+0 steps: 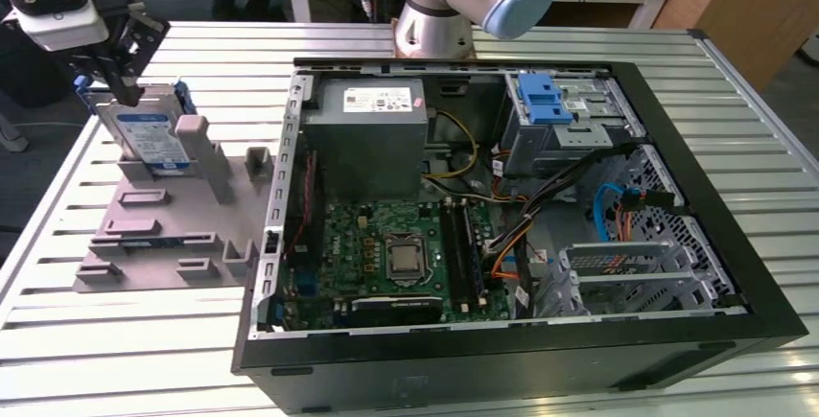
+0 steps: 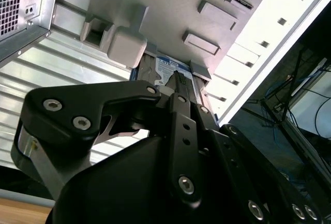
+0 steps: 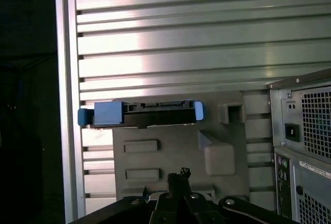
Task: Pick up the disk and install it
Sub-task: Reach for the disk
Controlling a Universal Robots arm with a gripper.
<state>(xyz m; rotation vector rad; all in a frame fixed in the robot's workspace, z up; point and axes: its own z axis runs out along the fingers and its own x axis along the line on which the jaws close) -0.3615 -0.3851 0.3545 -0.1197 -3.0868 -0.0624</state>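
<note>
Exterior view: a slatted metal table [image 1: 115, 359] carries an open computer case [image 1: 512, 359]; the installation has not yet begun.
Beside the case, well outside it, a grey holder [image 1: 153, 235] props the disk [image 1: 152, 134] on its edge. The gripper [image 1: 125, 89] hovers just above the disk, fingers pressed together and grasping nothing. Picking up the disk and installing it both remain to be done.

You see the disk [image 1: 150, 134] with its blue bracket and white-and-blue label, a grey holder [image 1: 153, 244], a green motherboard [image 1: 371, 235] and a ribbed silver table [image 1: 128, 340].
</note>
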